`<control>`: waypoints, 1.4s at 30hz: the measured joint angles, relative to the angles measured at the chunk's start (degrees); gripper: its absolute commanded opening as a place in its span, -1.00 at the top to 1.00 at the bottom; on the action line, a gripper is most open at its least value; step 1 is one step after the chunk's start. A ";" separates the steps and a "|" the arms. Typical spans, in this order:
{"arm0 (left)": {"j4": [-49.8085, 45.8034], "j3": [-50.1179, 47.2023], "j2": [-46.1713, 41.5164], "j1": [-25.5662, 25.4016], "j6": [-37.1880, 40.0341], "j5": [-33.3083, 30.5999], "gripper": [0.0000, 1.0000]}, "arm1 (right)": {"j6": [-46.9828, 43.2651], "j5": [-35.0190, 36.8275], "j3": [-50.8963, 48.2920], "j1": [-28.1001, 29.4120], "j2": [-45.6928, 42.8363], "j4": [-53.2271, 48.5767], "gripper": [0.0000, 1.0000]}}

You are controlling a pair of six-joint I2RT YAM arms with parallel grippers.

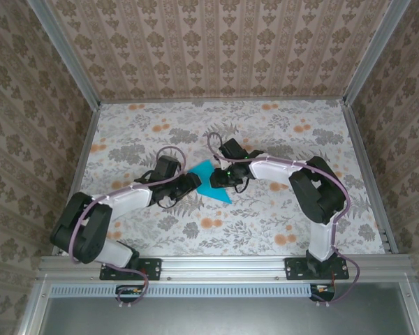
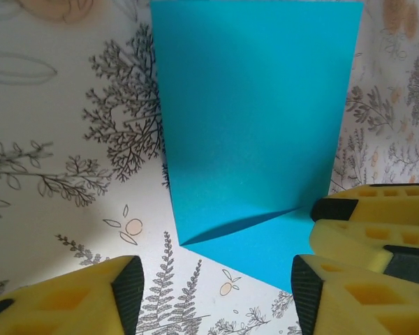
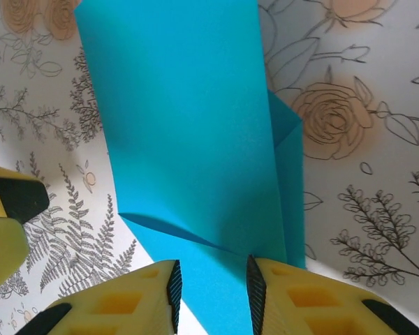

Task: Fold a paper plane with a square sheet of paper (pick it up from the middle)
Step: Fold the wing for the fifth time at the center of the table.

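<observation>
One square sheet of paper (image 1: 211, 183) lies at the middle of the desk (image 1: 279, 139), and both claws meet over it. The left claw (image 1: 193, 183) comes in from the left and the right claw (image 1: 222, 180) from the right, so the teal sheet sits between them. It is already partly folded: one layer lies flat on the desk and a second layer lifts off it along a crease. No finished paper plane can be made out. From above, its long axis runs slantwise from far-left to near-right, across the line that joins the two claws. The right claw is the closer one. In its wrist view its fingers (image 3: 293, 300) stand narrow, with the near edge of the flat layer running into the gap between them. A gap shows between the pads, so I judge the claw is straddling the paper, not pinching it. The left claw stands wider. In its wrist view its fingers (image 2: 91, 296) are set well apart and the sheet lies straight ahead, its nearest corner reaching in beside the right-hand finger. The raised layer stands just beyond the tips, and the right claw's yellow fingers show at the paper's right edge. The coming move, as I judge it, turns on the left claw reaching forward to that lifted layer while the right claw keeps the flat layer down. In all there is one sheet, two arms and two claws.
</observation>
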 measured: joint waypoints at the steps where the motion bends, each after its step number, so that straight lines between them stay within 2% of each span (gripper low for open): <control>1: 0.70 0.00 0.72 -0.17 -0.48 0.17 0.00 | 0.44 -0.46 -0.48 -0.42 0.24 0.37 0.33; 18: 5.77 0.02 6.38 -1.36 -4.17 2.40 0.33 | 5.07 -8.31 -4.55 -4.81 1.60 5.97 0.39; 27: 8.85 0.11 7.72 -1.33 -5.11 4.20 0.34 | 6.38 -10.36 -5.09 -5.64 1.81 7.30 0.39; 34: 10.03 0.50 9.60 -1.27 -6.34 5.05 0.24 | 6.62 -10.62 -5.14 -5.64 1.97 7.65 0.39; 42: 14.64 0.48 9.94 -1.25 -8.48 5.99 0.53 | 6.62 -10.86 -5.33 -5.86 1.99 7.93 0.39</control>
